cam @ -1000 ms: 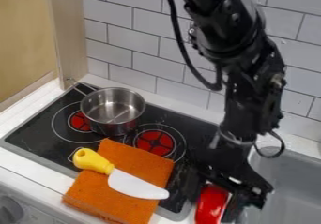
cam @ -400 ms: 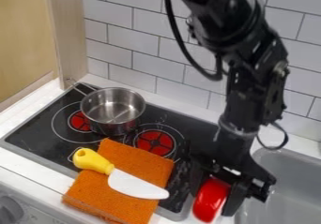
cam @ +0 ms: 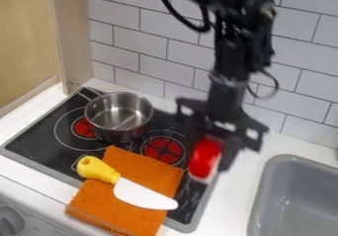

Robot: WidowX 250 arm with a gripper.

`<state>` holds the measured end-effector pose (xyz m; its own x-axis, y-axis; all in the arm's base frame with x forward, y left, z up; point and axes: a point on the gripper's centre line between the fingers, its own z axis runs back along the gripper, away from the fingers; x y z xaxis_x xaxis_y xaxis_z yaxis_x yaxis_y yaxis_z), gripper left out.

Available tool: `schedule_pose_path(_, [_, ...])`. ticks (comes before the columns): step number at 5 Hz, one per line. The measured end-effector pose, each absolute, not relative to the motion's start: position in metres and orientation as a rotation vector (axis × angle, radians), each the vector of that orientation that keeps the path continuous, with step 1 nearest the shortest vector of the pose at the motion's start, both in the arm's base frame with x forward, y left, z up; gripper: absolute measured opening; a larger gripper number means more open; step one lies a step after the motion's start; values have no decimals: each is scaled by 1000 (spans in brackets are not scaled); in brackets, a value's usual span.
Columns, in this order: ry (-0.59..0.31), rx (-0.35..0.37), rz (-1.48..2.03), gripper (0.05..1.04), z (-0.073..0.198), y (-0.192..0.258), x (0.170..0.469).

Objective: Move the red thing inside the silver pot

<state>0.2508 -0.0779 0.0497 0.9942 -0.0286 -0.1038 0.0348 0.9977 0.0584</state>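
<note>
In the camera view, grips the red thing (cam: 206, 153) in the claw (cam: 208, 163), outside the silver pot (cam: 117, 115), to its right and front. Shows an orange cloth (cam: 99, 205) before the pot, bearing a yellow-handled knife (cam: 142, 194).

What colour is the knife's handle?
Yellow: the handle shows best in the camera view.

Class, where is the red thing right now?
In the camera view, the red thing is held in the gripper, near the right edge of the stovetop, right of the orange cloth.
</note>
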Motion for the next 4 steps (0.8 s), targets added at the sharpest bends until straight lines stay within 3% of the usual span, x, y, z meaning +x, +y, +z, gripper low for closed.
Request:
schedule_pose_path(2, [82,91,152,558,69,-3,279])
schedule_pose_path(4, [94,102,224,558,55,35,294])
